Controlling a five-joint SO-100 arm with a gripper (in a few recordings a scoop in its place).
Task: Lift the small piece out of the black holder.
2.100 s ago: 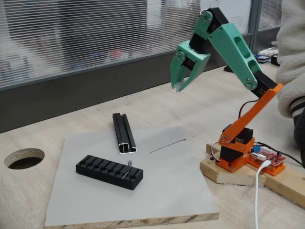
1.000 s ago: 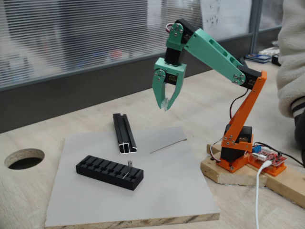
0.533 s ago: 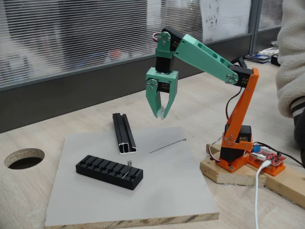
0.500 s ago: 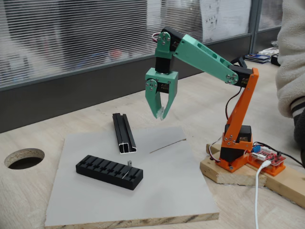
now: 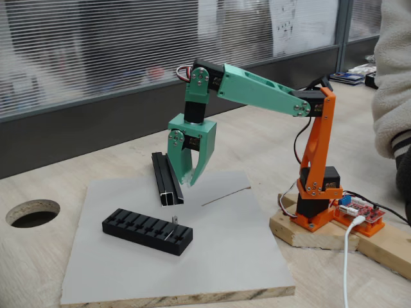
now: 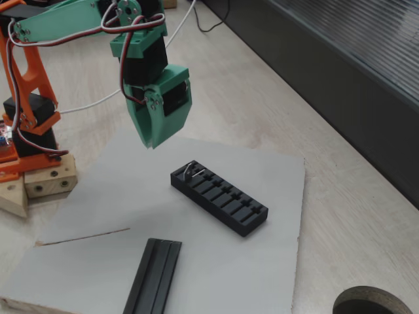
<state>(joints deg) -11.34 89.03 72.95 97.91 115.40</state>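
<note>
Small piece (image 6: 190,170) stands in an end slot of the black holder (image 6: 220,197), your only occupied slot; the other slots look bare. Your holder lies on the grey board (image 5: 212,256) near a black channel rail (image 5: 167,179) and a thin slit (image 5: 225,196). Your gripper (image 6: 150,142) hangs above the board beside the holder, fingers together, gripping nothing; no readable writing.

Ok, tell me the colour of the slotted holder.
Matte black; the holder shows best in the closer fixed view.

Matte-black holder (image 6: 220,198), teal end effector (image 6: 151,143)
</note>
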